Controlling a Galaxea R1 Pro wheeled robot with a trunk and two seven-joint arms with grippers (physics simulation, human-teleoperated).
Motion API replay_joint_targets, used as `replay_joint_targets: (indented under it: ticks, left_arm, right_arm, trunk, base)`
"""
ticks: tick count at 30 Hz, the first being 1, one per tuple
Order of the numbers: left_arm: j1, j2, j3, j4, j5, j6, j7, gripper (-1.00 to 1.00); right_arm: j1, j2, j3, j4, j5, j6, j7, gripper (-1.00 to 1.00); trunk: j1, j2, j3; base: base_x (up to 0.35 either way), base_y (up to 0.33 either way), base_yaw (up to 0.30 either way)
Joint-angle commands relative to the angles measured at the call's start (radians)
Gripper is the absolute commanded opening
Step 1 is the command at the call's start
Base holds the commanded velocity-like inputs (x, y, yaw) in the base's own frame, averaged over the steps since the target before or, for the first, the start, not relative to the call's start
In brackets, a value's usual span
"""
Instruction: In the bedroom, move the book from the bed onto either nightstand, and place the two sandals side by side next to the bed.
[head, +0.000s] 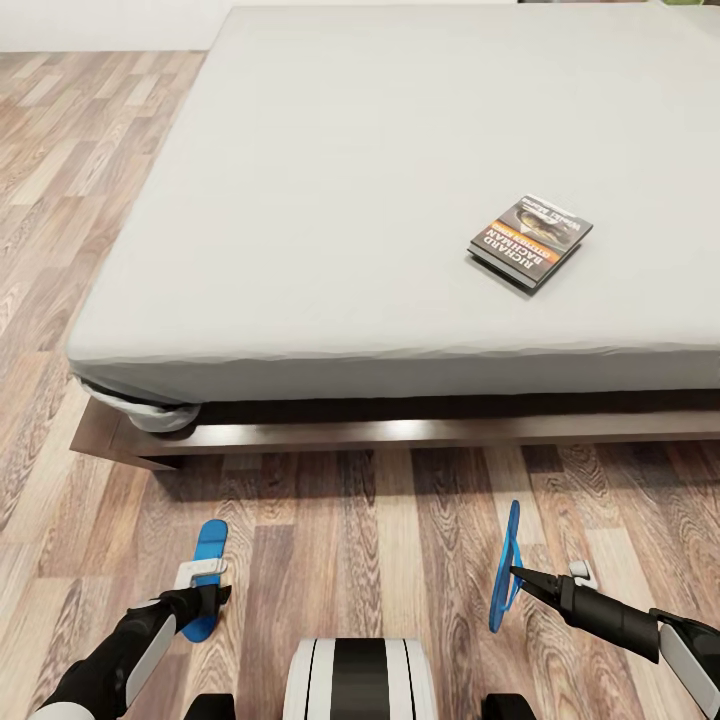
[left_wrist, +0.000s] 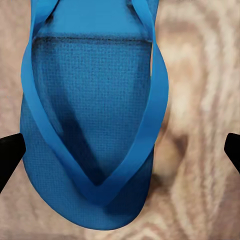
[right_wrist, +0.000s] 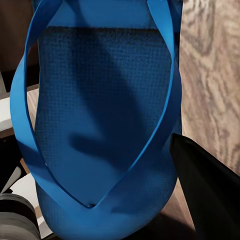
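Fingers first: the right gripper (head: 518, 574) has its dark fingers (head: 535, 585) pinched on a blue sandal (head: 506, 566) at the lower right of the head view, holding it up on edge so you mostly see the thin sole side-on. That reads to me like it's being carried over to be set down, not lying on the floor. In the right wrist view the same sandal (right_wrist: 100, 120) sits right up against one black finger (right_wrist: 210, 190).

The left gripper (head: 200, 598) is at the lower left, over the other sandal (head: 207, 575), which lies flat on the wood floor (head: 350, 560). In the left wrist view its fingertips (left_wrist: 10, 155) stand wide apart on either side of that sandal (left_wrist: 95, 125), so they're spread and not gripping. My guess is it has just been placed, or is about to be picked up.

Count: two sandals, both in front of the bed (head: 330, 200) but well apart, so not side by side yet. One book (head: 531, 240), resting on the mattress at mid right of the frame, untouched.
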Motion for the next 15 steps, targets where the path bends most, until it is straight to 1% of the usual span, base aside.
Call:
replay_joint_targets:
  ticks: [1, 3, 15]
  left_arm:
    - [0.0, 0.001, -0.003, -0.001, 0.005, 0.004, 0.001, 1.0]
    - [0.0, 0.001, -0.003, -0.001, 0.005, 0.005, 0.001, 1.0]
    - [0.0, 0.001, -0.003, -0.001, 0.005, 0.006, 0.001, 1.0]
  right_arm:
    - [0.0, 0.0, 0.0, 0.0, -0.005, 0.007, 0.0, -1.0]
    - [0.0, 0.0, 0.0, 0.0, -0.005, 0.007, 0.0, -1.0]
    - [0.0, 0.0, 0.0, 0.0, -0.005, 0.007, 0.0, -1.0]
  trunk:
    - [0.0, 0.0, -0.001]
    - [0.0, 0.0, -0.001]
    - [-0.006, 0.003, 0.046]
  base:
    - [0.0, 0.0, 0.0]
    - [0.0, 0.0, 0.0]
    - [0.0, 0.0, 0.0]
